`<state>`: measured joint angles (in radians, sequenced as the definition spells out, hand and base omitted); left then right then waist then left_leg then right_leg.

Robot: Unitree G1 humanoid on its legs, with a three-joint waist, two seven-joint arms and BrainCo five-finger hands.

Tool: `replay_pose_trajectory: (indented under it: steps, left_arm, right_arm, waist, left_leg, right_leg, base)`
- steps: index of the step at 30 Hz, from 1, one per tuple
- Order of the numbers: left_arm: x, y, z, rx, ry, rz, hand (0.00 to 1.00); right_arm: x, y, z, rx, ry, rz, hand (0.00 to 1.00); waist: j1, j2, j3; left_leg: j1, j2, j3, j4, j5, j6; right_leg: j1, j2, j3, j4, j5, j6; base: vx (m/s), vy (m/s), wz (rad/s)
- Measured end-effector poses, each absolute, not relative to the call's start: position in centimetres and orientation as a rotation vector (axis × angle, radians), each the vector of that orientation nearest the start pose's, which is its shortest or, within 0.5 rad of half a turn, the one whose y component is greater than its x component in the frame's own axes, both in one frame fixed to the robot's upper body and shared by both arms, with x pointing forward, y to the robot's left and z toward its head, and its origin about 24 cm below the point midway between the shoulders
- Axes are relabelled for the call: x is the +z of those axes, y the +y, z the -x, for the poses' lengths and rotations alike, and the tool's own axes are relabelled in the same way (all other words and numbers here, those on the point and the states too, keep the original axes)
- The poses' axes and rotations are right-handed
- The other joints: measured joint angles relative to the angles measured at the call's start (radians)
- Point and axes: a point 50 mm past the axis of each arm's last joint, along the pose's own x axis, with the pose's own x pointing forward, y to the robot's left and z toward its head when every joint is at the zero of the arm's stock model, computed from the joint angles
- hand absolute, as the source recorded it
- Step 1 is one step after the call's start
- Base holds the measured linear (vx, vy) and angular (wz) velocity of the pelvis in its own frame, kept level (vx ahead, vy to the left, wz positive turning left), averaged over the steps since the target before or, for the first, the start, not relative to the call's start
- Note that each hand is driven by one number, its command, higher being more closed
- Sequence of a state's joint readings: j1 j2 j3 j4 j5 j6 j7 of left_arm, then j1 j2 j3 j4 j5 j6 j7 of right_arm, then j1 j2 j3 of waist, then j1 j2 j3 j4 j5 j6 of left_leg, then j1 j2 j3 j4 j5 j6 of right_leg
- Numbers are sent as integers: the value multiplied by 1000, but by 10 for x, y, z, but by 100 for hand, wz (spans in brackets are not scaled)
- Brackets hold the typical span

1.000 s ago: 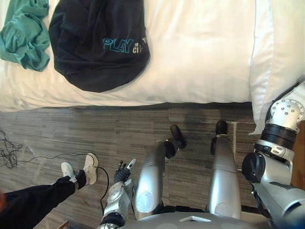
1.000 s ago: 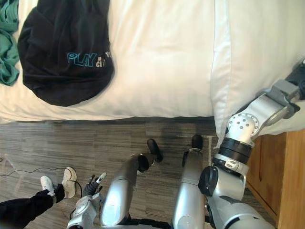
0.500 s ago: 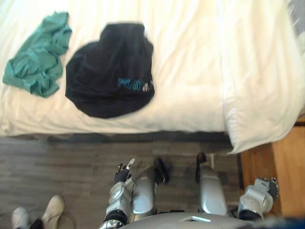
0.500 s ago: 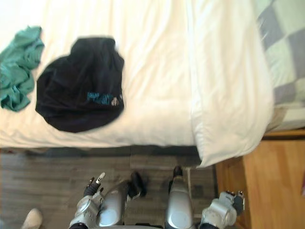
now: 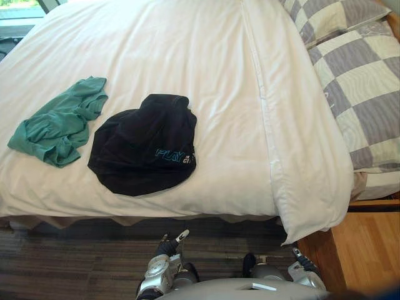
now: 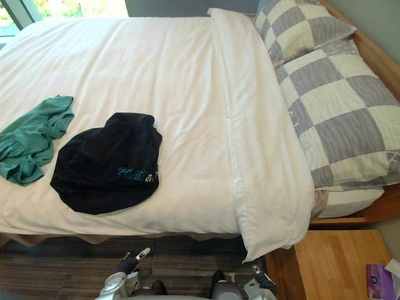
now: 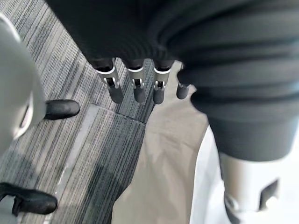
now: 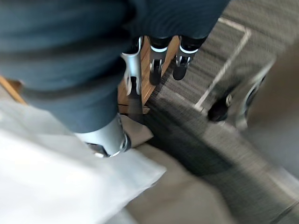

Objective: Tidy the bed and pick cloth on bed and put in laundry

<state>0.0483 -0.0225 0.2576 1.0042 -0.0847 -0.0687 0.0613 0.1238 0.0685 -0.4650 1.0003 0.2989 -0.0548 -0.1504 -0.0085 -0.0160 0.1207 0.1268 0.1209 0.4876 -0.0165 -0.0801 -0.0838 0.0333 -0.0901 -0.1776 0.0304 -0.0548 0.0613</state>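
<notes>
The black shirt lies in a soft rounded heap near the front edge of the bed, with a crumpled green shirt just beside it. Both are well apart from the left hand and right hand — these hang low over the grey striped floor, fingers relaxed, holding nothing.
</notes>
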Motion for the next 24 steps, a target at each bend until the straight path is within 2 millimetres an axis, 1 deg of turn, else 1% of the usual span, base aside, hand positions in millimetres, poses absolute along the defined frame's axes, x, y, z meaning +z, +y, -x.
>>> replay_pose_trajectory:
  steps: [2,4,5,6,8,9,10,11,12,13,14,15,16,17,18,19,20,21,22,23,24]
  left_arm:
    - [-156,184,-112,381,986,190,0]
    - [-156,190,-109,391,991,175,0]
    - [-156,195,-109,397,996,163,0]
    - [-155,198,-112,398,999,157,0]
    - [-155,198,-112,405,1008,151,0]
    - [-156,202,-107,417,1018,141,0]
    - [-156,205,-107,420,1016,136,0]
    - [-155,207,-108,410,1012,119,0]
    - [-154,207,-111,403,1003,111,0]
    - [-154,208,-112,404,999,111,0]
    - [-154,208,-108,419,1003,124,0]
    - [-154,209,-107,435,997,135,0]
    - [-154,209,-107,452,994,137,0]
    - [-154,206,-108,463,989,139,0]
    - [-154,204,-109,459,988,140,0]
    - [-155,196,-111,428,989,131,0]
    - [-152,198,-118,402,971,85,0]
    - [-150,203,-121,402,956,63,0]
    - [-149,209,-122,409,953,36,0]
    - [-148,211,-124,408,946,17,0]
    - [-148,211,-124,400,947,1,0]
  right_arm:
    - [-164,-196,-69,-720,1053,-408,0]
    - [-164,-196,-69,-697,1060,-383,0]
    - [-164,-198,-72,-684,1059,-367,0]
    - [-163,-198,-75,-656,1058,-347,0]
    - [-163,-196,-78,-627,1058,-329,0]
    - [-161,-197,-82,-598,1054,-290,0]
    - [-161,-198,-83,-590,1053,-278,0]
    - [-161,-198,-83,-586,1053,-270,0]
    - [-161,-201,-81,-574,1066,-235,0]
    - [-161,-204,-80,-573,1073,-223,0]
    - [-162,-208,-74,-560,1097,-185,0]
    - [-163,-210,-70,-551,1118,-162,0]
    - [-164,-210,-67,-549,1128,-154,0]
    - [-165,-210,-63,-551,1146,-151,0]
    - [-165,-212,-62,-551,1149,-145,0]
    - [-165,-218,-57,-558,1160,-126,0]
    - [-166,-213,-56,-550,1173,-127,0]
    - [-166,-210,-59,-534,1167,-120,0]
    - [-166,-206,-66,-498,1165,-92,0]
    - [-166,-206,-71,-458,1161,-49,0]
    - [-165,-203,-74,-438,1157,-35,0]
  waist:
    - [-1,-2,-2]
    - [0,-1,-1]
    - [-2,-9,2]
    - [-2,-10,5]
    - [2,-9,12]
    - [1,-16,14]
    - [-1,-21,15]
    - [-7,-31,27]
    - [-11,-41,33]
    - [-11,-40,34]
    - [-17,-35,31]
    - [-33,-31,31]
    - [-39,-25,29]
    - [-39,-11,22]
    - [-38,-1,22]
    - [-38,27,10]
    - [-36,-8,4]
    - [-34,-24,2]
    - [-28,-33,0]
    - [-25,-29,0]
    - [-30,-29,0]
  left_leg:
    - [35,-1,6,-15,1,-1]
    - [49,-2,9,-12,0,-1]
    - [35,2,9,15,-10,1]
    - [-7,15,10,72,-32,5]
    - [-48,31,14,128,-45,11]
    - [-72,36,14,152,-46,11]
    - [-80,37,11,162,-46,12]
    - [-103,36,-17,201,-52,12]
    - [-145,53,-61,275,-96,24]
    - [-156,72,-72,308,-108,26]
    - [-181,109,-111,356,-126,16]
    - [-205,143,-162,379,-124,11]
    - [-220,158,-194,378,-121,6]
    - [-238,176,-250,355,-108,-14]
    - [-240,181,-273,334,-99,-26]
    - [-241,183,-307,267,-65,-64]
    - [-238,132,-278,255,-43,-122]
    - [-240,108,-264,250,-48,-120]
    - [-253,87,-233,251,-59,-107]
    - [-247,93,-201,242,-55,-93]
    - [-244,93,-196,240,-51,-87]
  right_leg:
    - [35,8,8,-28,10,1]
    - [43,8,17,-27,10,1]
    - [33,6,20,-16,9,1]
    - [8,3,23,-3,9,1]
    - [-17,0,26,16,8,0]
    - [-55,-5,33,50,-6,-9]
    - [-68,-10,35,67,-21,-11]
    - [-86,-25,39,107,-53,-19]
    - [-98,-38,49,137,-73,-9]
    - [-103,-45,52,150,-78,-4]
    - [-112,-65,53,171,-88,13]
    - [-118,-89,53,183,-94,36]
    - [-122,-98,53,182,-92,51]
    - [-133,-114,53,170,-83,80]
    - [-131,-121,53,159,-75,93]
    - [-129,-135,54,125,-50,134]
    - [-132,-197,76,103,-9,167]
    - [-135,-221,78,88,34,178]
    - [-164,-243,67,70,118,114]
    - [-189,-231,-14,83,181,9]
    - [-194,-226,-61,100,183,4]
  base:
    - [-28,-22,-16]
    - [-65,-12,-7]
    - [-103,1,-4]
    - [-66,0,-4]
    - [-101,-11,-6]
    - [-127,-16,-6]
    - [-129,2,5]
    - [-99,-2,14]
    - [-76,-4,13]
    - [-33,26,7]
    - [8,115,11]
    - [16,179,15]
    - [22,286,11]
    - [24,286,3]
    - [104,546,-1]
    - [188,595,-8]
    - [204,584,-11]
    - [136,421,-25]
    - [91,361,-44]
    - [97,347,-48]
    - [143,272,-39]
